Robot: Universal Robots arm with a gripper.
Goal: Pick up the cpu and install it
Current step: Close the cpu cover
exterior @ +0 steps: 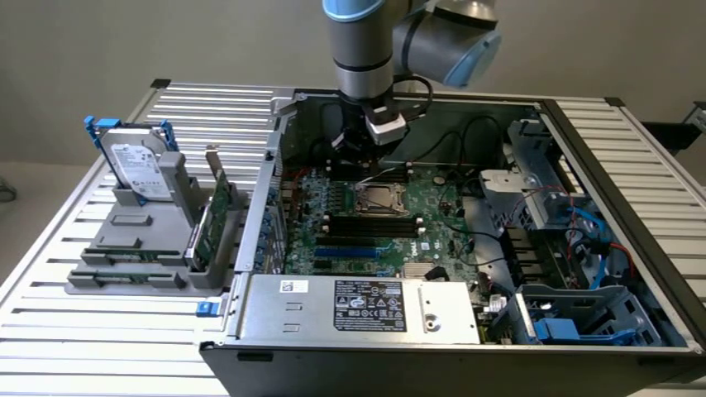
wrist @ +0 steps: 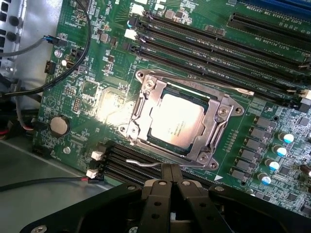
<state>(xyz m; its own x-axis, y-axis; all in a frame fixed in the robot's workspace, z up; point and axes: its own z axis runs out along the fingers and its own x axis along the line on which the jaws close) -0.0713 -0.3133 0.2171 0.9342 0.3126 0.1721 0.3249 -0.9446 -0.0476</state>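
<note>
Inside the open computer case (exterior: 617, 165) on the slatted metal table (exterior: 66, 322), I see the cpu (wrist: 176, 119) lying flat in the socket (wrist: 181, 121) on the green motherboard (exterior: 381, 223), its shiny silver-grey top facing up. It is square, so it has no real long axis; in the wrist view its edges sit turned at a slant, lined up with the metal socket frame around it. That frame surrounds the chip on all sides, with the thin wire lever (wrist: 146, 164) lying just beside the frame, next to the black memory slots (wrist: 214, 43).

My end effector (wrist: 171, 171) hovers above the board near the socket's edge, its 2 dark fingers (wrist: 158, 194) pressed together with nothing between them. It does not touch the cpu. In the exterior view the arm (exterior: 359, 50) comes straight down into the rear part of the case, with the end effector (exterior: 369, 161) above the board just behind the socket (exterior: 383, 198).

On the table toward the exterior view's left stands a grey holder (exterior: 149, 248) carrying a silver hard drive (exterior: 138, 169) with a white label and blue handles, upright, and a green circuit card (exterior: 215, 219) standing on edge beside it. At the near side of the case sits the power supply (exterior: 359, 306) with its black and white label. Black cables (wrist: 73, 53) run across the board's corner near a round coin battery (wrist: 60, 125).
</note>
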